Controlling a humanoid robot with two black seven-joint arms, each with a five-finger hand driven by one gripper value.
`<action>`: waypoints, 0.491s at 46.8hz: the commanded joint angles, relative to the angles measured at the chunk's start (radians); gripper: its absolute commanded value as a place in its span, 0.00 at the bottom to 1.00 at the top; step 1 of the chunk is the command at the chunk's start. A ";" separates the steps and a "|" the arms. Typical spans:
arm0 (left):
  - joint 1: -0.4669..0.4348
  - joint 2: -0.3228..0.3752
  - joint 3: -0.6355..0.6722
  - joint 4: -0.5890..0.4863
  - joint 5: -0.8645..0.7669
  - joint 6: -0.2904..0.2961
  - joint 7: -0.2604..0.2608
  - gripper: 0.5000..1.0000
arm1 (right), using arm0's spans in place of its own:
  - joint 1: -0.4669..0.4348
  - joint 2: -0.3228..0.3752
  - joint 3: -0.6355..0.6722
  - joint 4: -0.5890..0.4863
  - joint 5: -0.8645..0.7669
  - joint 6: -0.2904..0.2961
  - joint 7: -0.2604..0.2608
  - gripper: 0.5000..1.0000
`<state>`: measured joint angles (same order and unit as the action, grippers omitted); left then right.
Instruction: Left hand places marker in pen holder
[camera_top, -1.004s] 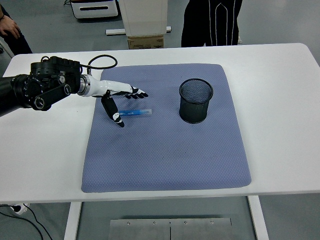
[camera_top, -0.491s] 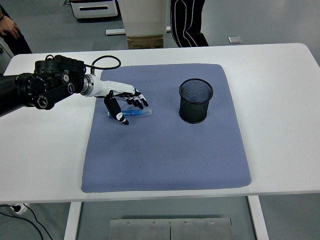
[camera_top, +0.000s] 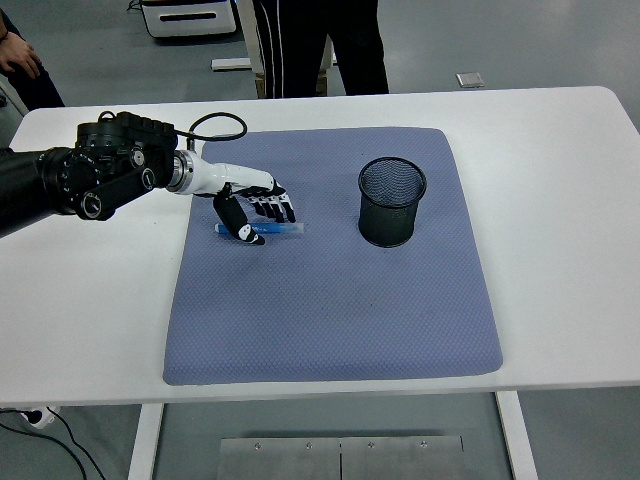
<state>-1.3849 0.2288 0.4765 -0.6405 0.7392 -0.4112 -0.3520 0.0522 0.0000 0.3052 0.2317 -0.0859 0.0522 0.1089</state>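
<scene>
On blue mat (camera_top: 330, 300), left robot hand (camera_top: 252, 205) curling loosely over marker (camera_top: 262, 229), not clamping, lying left of pen holder (camera_top: 391, 201).

A white counter (camera_top: 560, 180) carries a blue-grey quilted mat (camera_top: 330, 300) spread across its middle, reaching nearly to the near edge, bare white surface showing on either side.

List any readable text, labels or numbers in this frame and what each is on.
None can be read.
Blue marker under the left hand: any print is too small and blurred.
Cardboard box beyond the table: its print is blurred.
</scene>
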 joint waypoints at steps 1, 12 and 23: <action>0.000 0.000 0.001 -0.001 0.002 0.003 0.008 0.42 | 0.000 0.000 0.000 0.000 0.000 0.000 0.000 1.00; 0.000 -0.009 0.002 0.001 0.019 0.028 0.010 0.40 | 0.000 0.000 0.000 0.000 0.000 0.000 0.000 1.00; 0.001 -0.016 0.005 0.001 0.042 0.049 0.030 0.31 | 0.000 0.000 0.000 0.000 0.000 0.000 0.000 1.00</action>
<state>-1.3841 0.2151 0.4817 -0.6401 0.7772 -0.3630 -0.3226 0.0522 0.0000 0.3052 0.2316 -0.0859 0.0522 0.1089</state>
